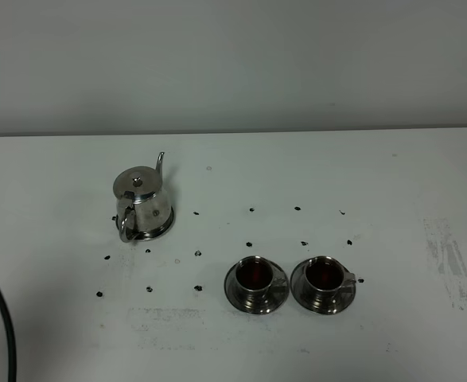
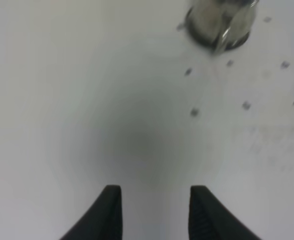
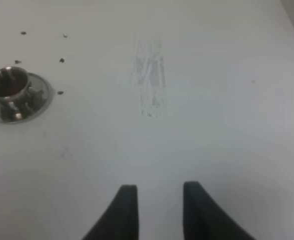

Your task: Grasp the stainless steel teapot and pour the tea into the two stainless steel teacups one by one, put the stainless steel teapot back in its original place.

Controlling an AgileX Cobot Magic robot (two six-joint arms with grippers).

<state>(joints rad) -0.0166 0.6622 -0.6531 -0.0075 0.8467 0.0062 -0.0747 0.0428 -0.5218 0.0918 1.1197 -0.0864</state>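
Directly on the table at far left sits the teapot (image 1: 143,203), both teacups (image 1: 255,275) (image 1: 324,275) look filled, so my slightly parted, empty left hand (image 2: 156,212) should stay clear.

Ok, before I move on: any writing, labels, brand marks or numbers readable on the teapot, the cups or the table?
None can be read.
Teapot: plain shiny steel, no mark visible; blurred in the left wrist view.
Two teacups and their saucers: no lettering visible.
Table: only small dark dots and faint scuff patches, not text.
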